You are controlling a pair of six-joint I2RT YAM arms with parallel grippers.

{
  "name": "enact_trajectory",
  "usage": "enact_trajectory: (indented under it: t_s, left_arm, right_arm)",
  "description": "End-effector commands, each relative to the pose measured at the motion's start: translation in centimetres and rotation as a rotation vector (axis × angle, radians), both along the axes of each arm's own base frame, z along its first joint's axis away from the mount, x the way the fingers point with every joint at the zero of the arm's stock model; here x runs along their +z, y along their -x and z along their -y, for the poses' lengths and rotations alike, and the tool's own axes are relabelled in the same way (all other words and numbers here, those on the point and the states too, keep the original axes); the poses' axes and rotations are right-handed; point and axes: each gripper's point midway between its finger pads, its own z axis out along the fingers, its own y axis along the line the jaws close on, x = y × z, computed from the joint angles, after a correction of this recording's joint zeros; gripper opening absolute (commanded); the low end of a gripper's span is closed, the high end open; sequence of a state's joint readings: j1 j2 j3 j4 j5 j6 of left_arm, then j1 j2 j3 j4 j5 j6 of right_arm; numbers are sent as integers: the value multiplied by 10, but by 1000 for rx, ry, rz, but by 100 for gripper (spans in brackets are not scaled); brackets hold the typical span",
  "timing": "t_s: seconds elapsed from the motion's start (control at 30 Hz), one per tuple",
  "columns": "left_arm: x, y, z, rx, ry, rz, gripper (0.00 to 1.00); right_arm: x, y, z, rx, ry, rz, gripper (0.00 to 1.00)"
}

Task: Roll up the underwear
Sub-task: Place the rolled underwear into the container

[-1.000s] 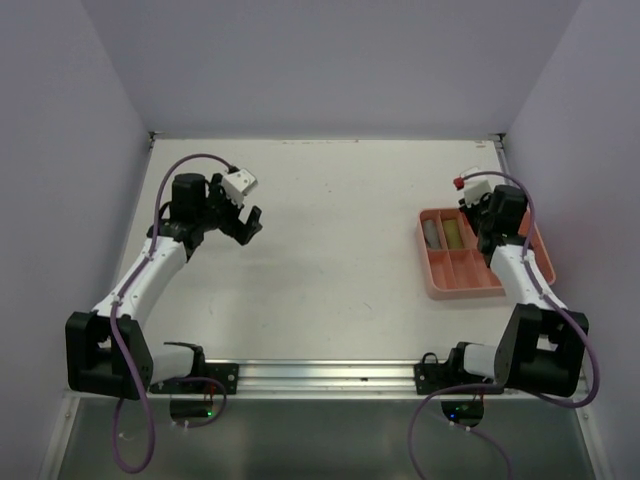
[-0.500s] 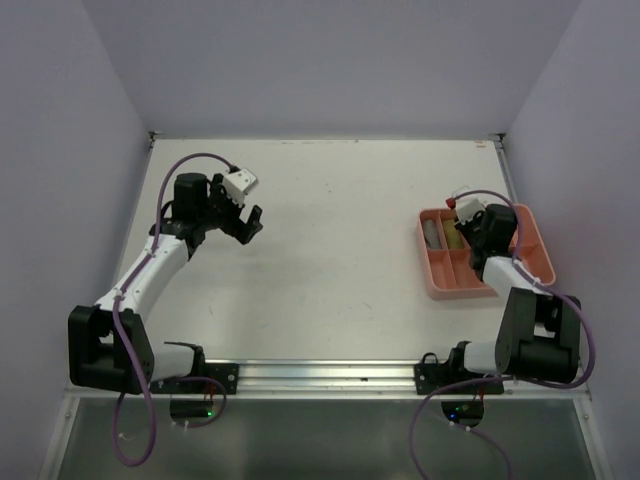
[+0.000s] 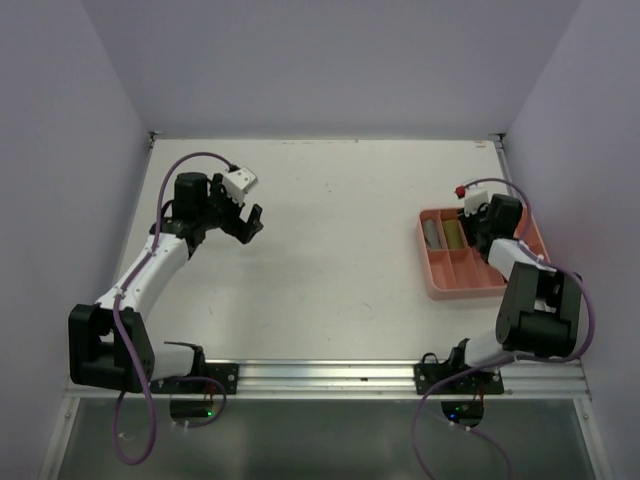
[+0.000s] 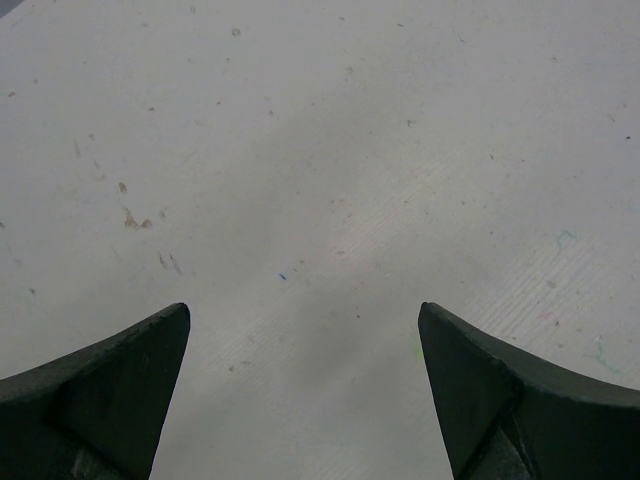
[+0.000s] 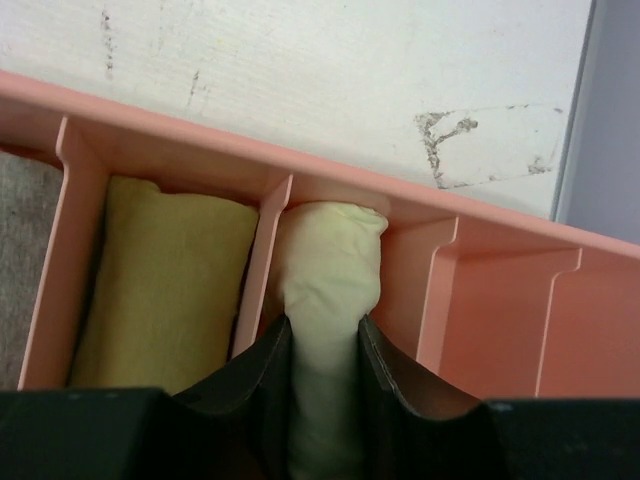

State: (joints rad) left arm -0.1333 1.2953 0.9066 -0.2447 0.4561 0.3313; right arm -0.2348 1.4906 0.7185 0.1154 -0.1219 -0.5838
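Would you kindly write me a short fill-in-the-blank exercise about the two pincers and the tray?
1. The left pincer is ____ above the table.
2. The right pincer is ____ on the pale roll.
3. That roll lies in a compartment of the ____ tray.
4. The neighbouring roll is ____ in colour.

Missing words: open; shut; pink; olive.
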Motion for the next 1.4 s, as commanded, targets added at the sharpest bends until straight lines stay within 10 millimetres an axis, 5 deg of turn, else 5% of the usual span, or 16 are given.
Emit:
enact_trajectory:
  t_s: [0.0, 0.27, 0.5, 0.83, 1.03, 1.13, 1.27, 1.37]
  left_arm:
    - [19, -10, 4, 7, 24, 40, 100]
    - [20, -11, 5, 9, 27, 34, 100]
    - [20, -12, 4, 12, 28, 30, 100]
    - [22, -12, 6, 8, 26, 37, 100]
    - [22, -14, 4, 23, 20, 44, 100]
    - [24, -17, 4, 28, 18, 44, 100]
    - [19, -12, 14, -46, 29, -38, 100]
    - [18, -15, 18, -39, 53, -90, 100]
  right_arm:
    - [2, -8, -9, -19, -137, -20, 0]
    - [-16, -3, 4, -104, -222, -123, 0]
    - [-15, 1, 7, -108, -231, -139, 44]
    - [4, -4, 12, -112, -212, -109, 57]
    - [35, -8, 19, -127, -188, -44, 65]
    - [60, -13, 21, -128, -181, -6, 73]
    - [97, -15, 16, -94, -189, 37, 99]
    - [121, -12, 2, -45, -236, 27, 99]
